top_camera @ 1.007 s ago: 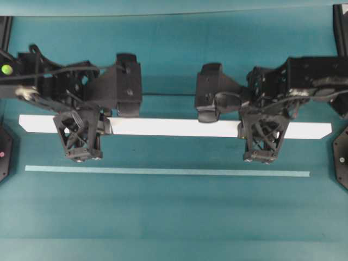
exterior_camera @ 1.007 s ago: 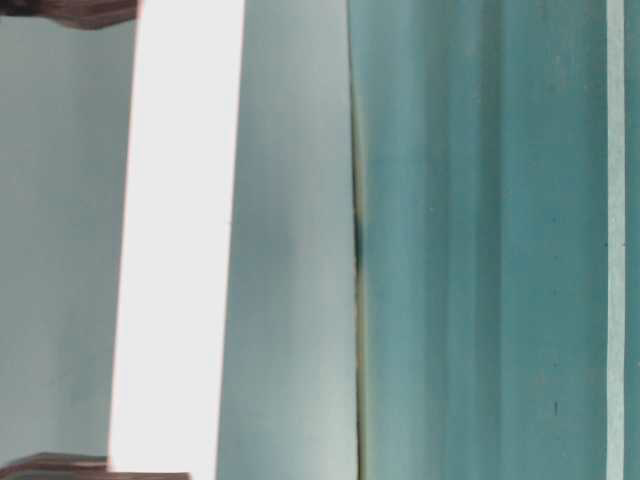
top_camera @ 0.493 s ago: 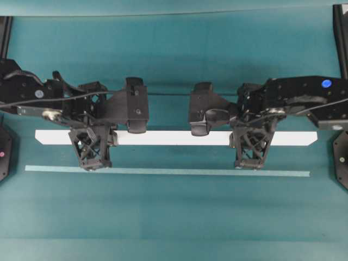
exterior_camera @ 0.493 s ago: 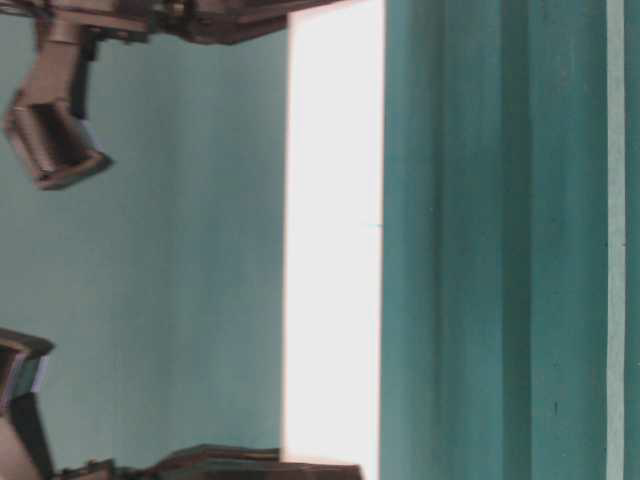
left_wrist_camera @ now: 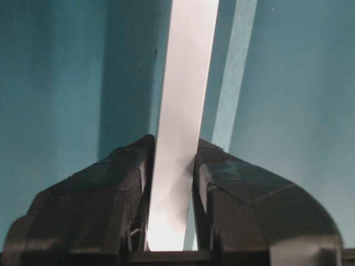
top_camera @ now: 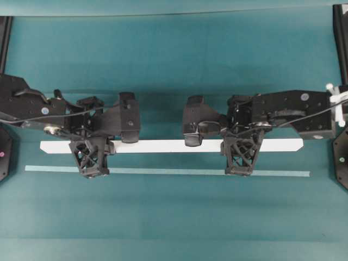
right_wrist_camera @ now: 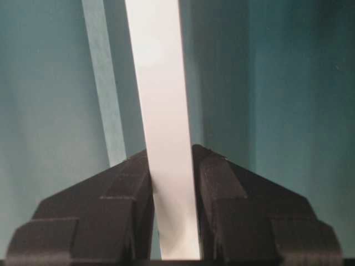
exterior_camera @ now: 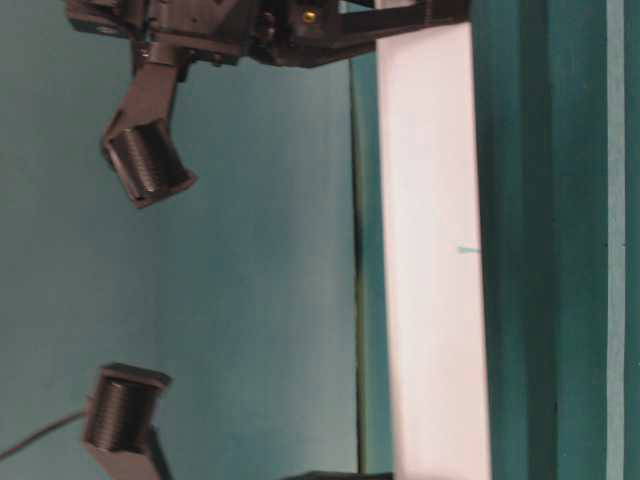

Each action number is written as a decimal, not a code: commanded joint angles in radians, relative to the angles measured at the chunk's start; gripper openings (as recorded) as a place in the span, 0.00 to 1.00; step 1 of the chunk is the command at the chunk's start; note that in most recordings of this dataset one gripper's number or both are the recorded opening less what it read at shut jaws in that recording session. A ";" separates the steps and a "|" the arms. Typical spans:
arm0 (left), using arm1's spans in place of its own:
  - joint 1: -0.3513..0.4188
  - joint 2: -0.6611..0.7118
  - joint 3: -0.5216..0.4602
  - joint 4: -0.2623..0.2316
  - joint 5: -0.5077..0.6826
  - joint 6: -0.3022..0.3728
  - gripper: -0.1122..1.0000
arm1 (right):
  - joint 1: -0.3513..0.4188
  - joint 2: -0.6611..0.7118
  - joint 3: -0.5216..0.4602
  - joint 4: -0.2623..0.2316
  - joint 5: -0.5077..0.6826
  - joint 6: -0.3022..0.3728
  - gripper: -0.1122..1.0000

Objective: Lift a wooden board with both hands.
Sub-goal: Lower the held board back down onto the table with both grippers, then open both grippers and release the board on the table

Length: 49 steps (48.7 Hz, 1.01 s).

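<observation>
Seen from overhead, far left: left arm reaching in across the teal table. Next, left gripper, lattice fingers pointing toward the near edge, clamped narrowly on the wooden board close to its left end. From the left wrist view, left gripper pressing both black fingers against the flat faces of the white board, no gap showing. Along the middle, board running level across most of the width, angled cuts at both ends, just above a thin pale strip lying parallel on the table. Whether board touches table: cannot tell. Further right, right gripper closed narrowly on the board's right part; from its wrist view, right gripper squeezing the board likewise. Far right, right arm.
</observation>
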 commanded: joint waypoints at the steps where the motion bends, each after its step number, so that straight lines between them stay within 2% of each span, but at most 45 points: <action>1: 0.003 0.002 0.026 0.002 -0.026 -0.028 0.26 | 0.017 0.018 0.018 0.003 -0.011 -0.002 0.29; 13: 0.003 0.023 0.038 0.000 -0.071 -0.025 0.26 | 0.040 0.067 0.041 0.003 -0.072 0.000 0.29; 29: -0.006 0.089 0.038 0.000 -0.140 -0.031 0.26 | 0.041 0.104 0.052 0.006 -0.094 -0.002 0.29; 49: -0.054 0.120 0.037 0.000 -0.144 -0.034 0.26 | 0.069 0.106 0.078 0.015 -0.137 0.005 0.29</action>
